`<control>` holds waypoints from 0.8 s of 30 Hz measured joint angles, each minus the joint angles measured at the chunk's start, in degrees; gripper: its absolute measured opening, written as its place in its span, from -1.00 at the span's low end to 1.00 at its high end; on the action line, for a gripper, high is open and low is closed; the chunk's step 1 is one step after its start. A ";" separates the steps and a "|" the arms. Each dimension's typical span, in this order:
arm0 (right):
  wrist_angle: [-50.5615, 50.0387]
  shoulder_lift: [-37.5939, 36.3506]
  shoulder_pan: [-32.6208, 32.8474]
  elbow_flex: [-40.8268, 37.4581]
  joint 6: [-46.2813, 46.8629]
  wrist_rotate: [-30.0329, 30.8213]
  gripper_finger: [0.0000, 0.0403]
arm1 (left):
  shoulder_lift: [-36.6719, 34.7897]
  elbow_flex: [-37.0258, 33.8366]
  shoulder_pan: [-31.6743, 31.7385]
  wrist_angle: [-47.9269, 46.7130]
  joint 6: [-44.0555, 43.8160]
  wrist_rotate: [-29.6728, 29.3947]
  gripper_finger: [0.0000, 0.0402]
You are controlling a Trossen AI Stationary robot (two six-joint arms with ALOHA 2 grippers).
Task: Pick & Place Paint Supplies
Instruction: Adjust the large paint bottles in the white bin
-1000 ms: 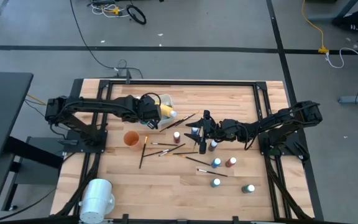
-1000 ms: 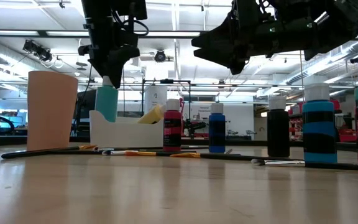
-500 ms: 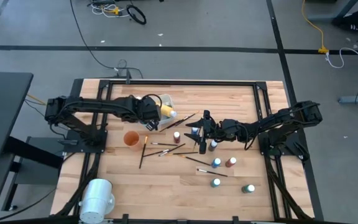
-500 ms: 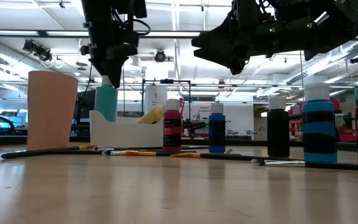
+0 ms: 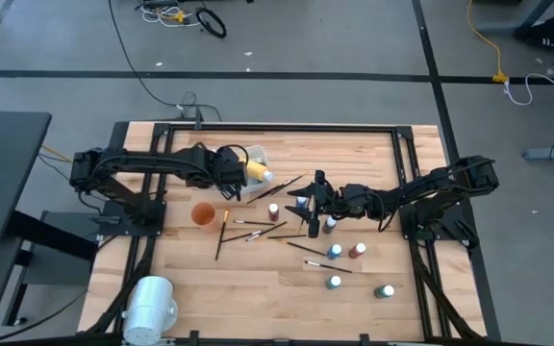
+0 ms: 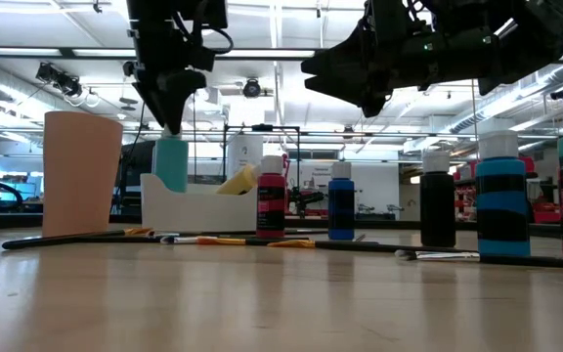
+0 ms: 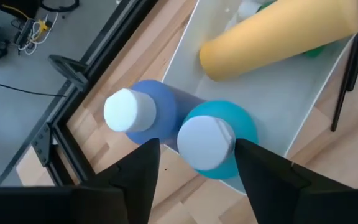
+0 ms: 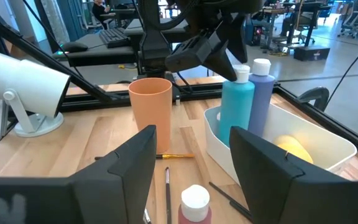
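A teal paint bottle (image 7: pixel 244 127) with a white cap (image 7: pixel 205 142) stands upright on its base in the white tub (image 7: pixel 291 106), next to a blue bottle (image 7: pixel 160 112). A yellow bottle (image 7: pixel 278 31) lies in the same tub. My left gripper (image 7: pixel 197 146) hangs open over the tub, slanting down, one finger on either side of the teal cap. My right gripper (image 5: pixel 314 204) waits open and level above the table's middle, over a blue bottle (image 8: pixel 196 205), nothing between its fingers.
An orange cup (image 5: pixel 202 213) stands just near of the tub. Several small bottles (image 5: pixel 335 252) and thin brushes (image 5: pixel 258 226) lie scattered across the table's middle and right. A large white cylinder (image 5: pixel 150 303) sits at the near left corner.
My left gripper has rolled a little above the tub and its fingers have come off the teal bottle's cap. The bottle stays upright in the tub.
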 joint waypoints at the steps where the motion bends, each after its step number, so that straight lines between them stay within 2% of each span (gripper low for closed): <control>1: -0.07 0.00 0.00 0.00 0.00 0.00 0.02 | 0.00 0.00 0.00 0.04 0.26 -0.07 0.10; 4: -2.38 -0.02 0.00 0.00 -0.02 0.00 0.02 | -1.02 -0.01 -0.01 0.32 -0.33 -0.55 0.10; 7: -5.89 -0.02 -0.07 0.00 -0.04 0.53 0.02 | -3.47 0.04 -0.14 1.73 -0.18 -3.52 0.09; 10: -6.93 -0.02 -0.42 0.00 -0.13 1.99 0.02 | -7.24 0.02 -1.02 2.98 2.80 -8.19 0.07; 13: -6.51 -0.02 -1.09 0.02 -0.34 2.19 0.02 | -11.72 -0.03 -2.51 5.35 5.90 -10.30 0.04; 17: -6.42 -0.02 -2.04 1.05 -4.25 2.14 0.02 | -17.60 -0.32 -5.16 9.28 12.38 -15.45 -0.01; 24: -7.07 2.82 -4.09 7.63 -9.10 -2.43 0.14 | -25.38 -1.14 -7.70 12.27 17.86 -20.65 -0.05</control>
